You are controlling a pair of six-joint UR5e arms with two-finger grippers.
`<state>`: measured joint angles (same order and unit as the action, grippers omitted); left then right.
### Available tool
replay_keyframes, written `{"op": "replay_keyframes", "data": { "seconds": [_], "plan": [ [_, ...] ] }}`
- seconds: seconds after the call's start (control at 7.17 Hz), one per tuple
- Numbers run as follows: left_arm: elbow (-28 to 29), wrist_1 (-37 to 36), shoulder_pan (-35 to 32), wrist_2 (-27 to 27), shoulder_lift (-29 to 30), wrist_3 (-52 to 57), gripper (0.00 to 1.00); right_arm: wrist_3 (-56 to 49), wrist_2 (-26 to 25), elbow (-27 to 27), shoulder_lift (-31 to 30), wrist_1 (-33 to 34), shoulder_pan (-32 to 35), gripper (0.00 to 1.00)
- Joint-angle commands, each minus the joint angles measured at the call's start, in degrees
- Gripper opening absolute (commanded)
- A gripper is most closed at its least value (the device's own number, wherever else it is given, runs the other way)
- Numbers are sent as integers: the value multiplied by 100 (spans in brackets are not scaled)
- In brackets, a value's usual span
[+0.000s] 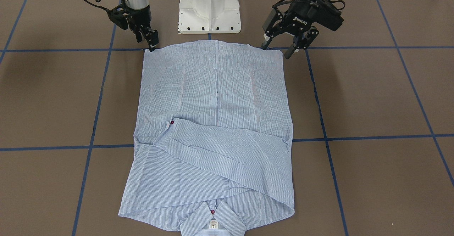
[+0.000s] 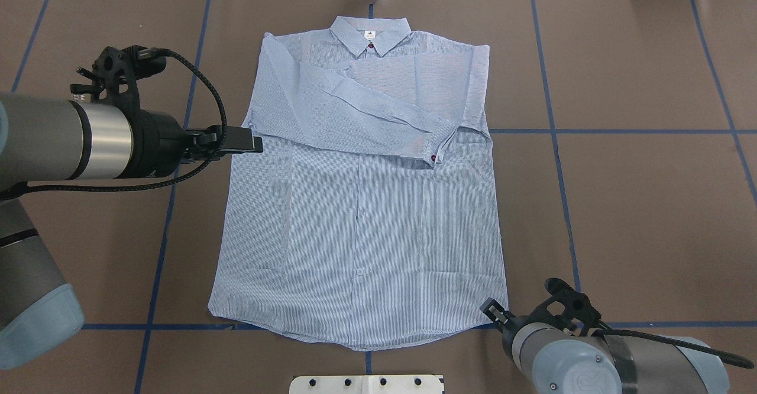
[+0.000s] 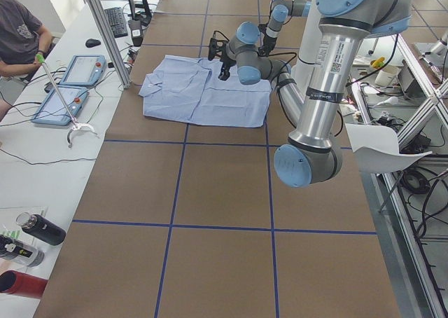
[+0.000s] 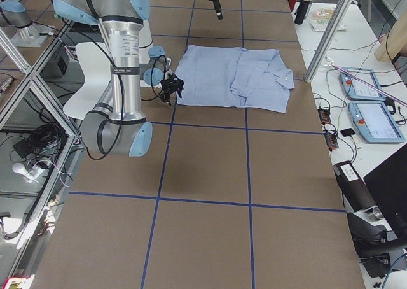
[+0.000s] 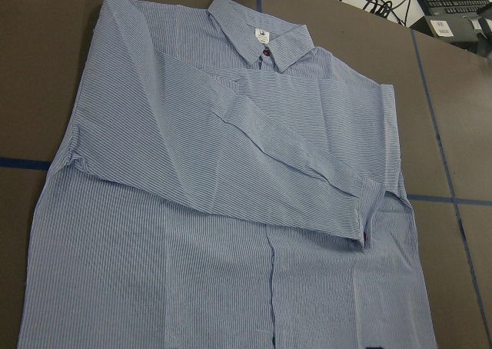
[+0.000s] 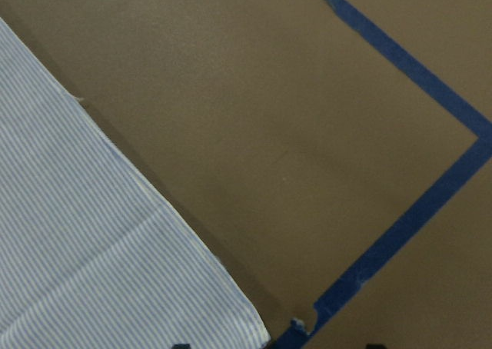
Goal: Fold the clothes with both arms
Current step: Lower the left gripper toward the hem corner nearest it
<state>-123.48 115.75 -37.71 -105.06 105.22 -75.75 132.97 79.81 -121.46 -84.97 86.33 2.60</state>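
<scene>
shirt (image 2: pixel 361 216) points collar (image 2: pixel 369 33) away from robot (image 2: pixel 366 384); left gripper (image 1: pixel 276 50) and right gripper (image 1: pixel 152 44) spread.

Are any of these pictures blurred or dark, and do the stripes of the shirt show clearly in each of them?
Front-facing view: even light, faint soft shadows on the table, wavy false patterns across the stripes of the shirt. Overhead view: even, no glare. Left wrist view: sharp, stripes clear. Right wrist view: very close, slightly soft, thin shadow along the cloth's edge.
</scene>
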Motion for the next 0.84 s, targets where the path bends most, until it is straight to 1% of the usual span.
{"op": "replay_keyframes", "data": {
  "seconds": [0.0,0.7],
  "plan": [
    [16,0,0,3,-1,-1,85,0,-9,8,59,16,3,59],
    [52,0,0,21,-10,-1,85,0,-18,78,68,25,-6,59]
  ]
}}
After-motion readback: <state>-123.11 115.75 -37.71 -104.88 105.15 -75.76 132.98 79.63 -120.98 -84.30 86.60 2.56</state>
